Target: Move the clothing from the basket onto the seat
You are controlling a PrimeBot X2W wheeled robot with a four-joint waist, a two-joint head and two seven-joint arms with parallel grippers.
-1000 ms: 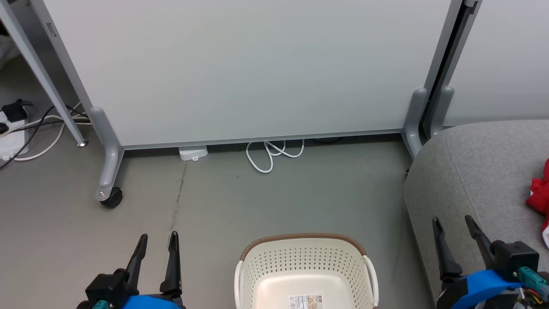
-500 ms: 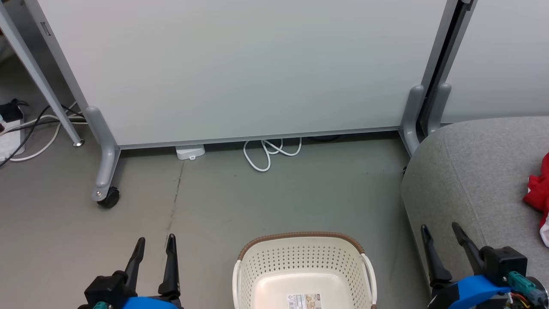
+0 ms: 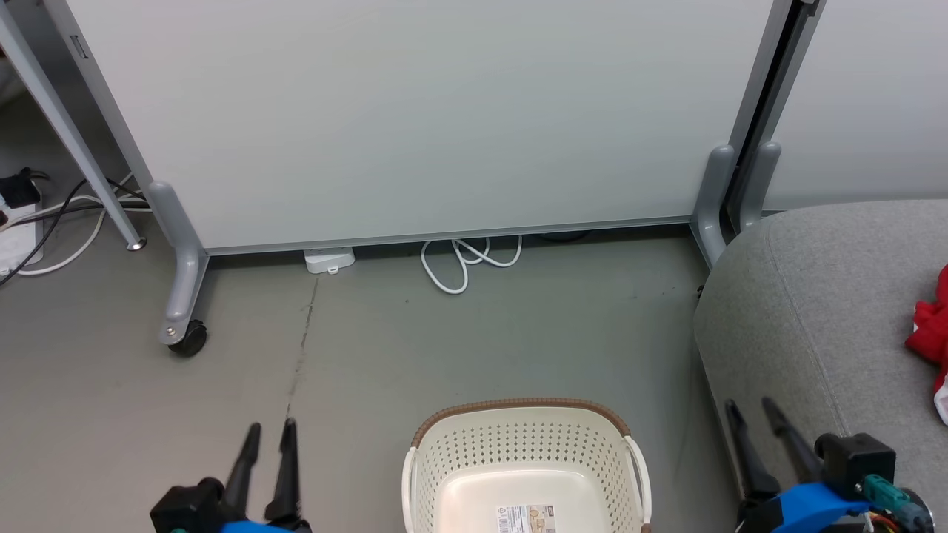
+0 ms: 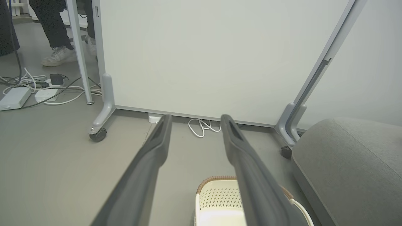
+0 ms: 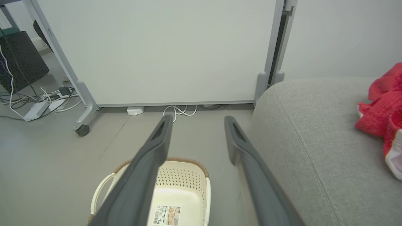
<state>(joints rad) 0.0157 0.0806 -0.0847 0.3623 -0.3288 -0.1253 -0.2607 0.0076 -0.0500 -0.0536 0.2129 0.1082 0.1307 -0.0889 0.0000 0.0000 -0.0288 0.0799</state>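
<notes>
**A:** End effector state?

**B:** In the head view the left gripper (image 3: 271, 426) sat at 7 o'clock. Its two long dark fingers pointed up, slightly apart, with nothing between them. The right gripper (image 3: 748, 403) sat at 5 o'clock in the same state, fingers parted and holding nothing. Both wrist views showed a clear gap between the fingers.

**A:** Basket?

**B:** The small cream-white perforated plastic laundry basket (image 3: 518, 406) with a brown woven-look rim stood on the grey floor (image 3: 444, 348) at 6 o'clock. It was between the two grippers and touched neither. A paper label (image 3: 526, 518) showed on its base.

**A:** Clothing?

**B:** The bright red soft fabric clothing (image 3: 929, 333) lay bunched on the large light grey upholstered seat (image 3: 815, 296) at 3 o'clock, cut off by the frame edge. White trim showed at its lower end. I couldn't tell whether it was one garment or two. It was well apart from the right gripper.

**A:** Seat relative to the basket?

**B:** The seat's rounded corner was at 4 o'clock, near the basket's right handle, with a strip of floor between them. The right gripper overlapped the seat's front side in that view.

**A:** Anything else?

**B:** A pale partition panel (image 3: 415, 111) on a grey wheeled frame stood at 12 o'clock, with a coiled white cable (image 3: 463, 266) under its lower edge. The left wrist view showed a person's white shoe (image 4: 58, 55) at 10 o'clock.
</notes>
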